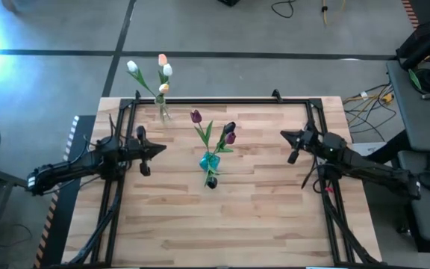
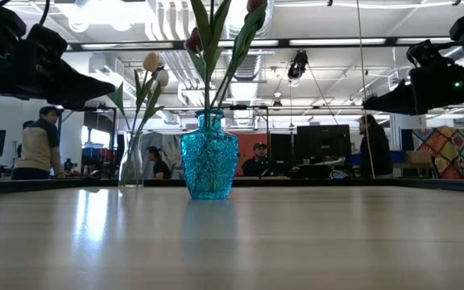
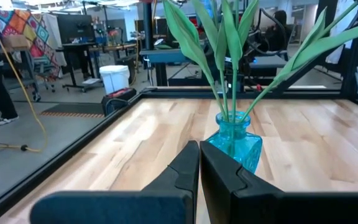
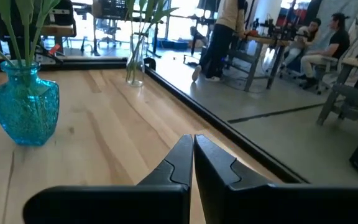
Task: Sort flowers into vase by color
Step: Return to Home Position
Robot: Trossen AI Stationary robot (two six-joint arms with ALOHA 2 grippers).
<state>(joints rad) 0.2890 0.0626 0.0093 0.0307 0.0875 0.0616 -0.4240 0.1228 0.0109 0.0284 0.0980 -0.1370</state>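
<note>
Both arms reach inward from opposite sides, held low and roughly level. The left gripper (image 1: 160, 148) and the right gripper (image 1: 285, 135) face each other, well apart, each with fingers pressed together

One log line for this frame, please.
left pincer shut, left of blue vase | right pincer shut, right of it | dark tulips in blue vase | pale tulips in clear vase

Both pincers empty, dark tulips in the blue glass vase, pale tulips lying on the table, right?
No: the white and peach tulips stand in the clear glass vase at the far edge of the wooden table (high view). Rest holds.
</note>
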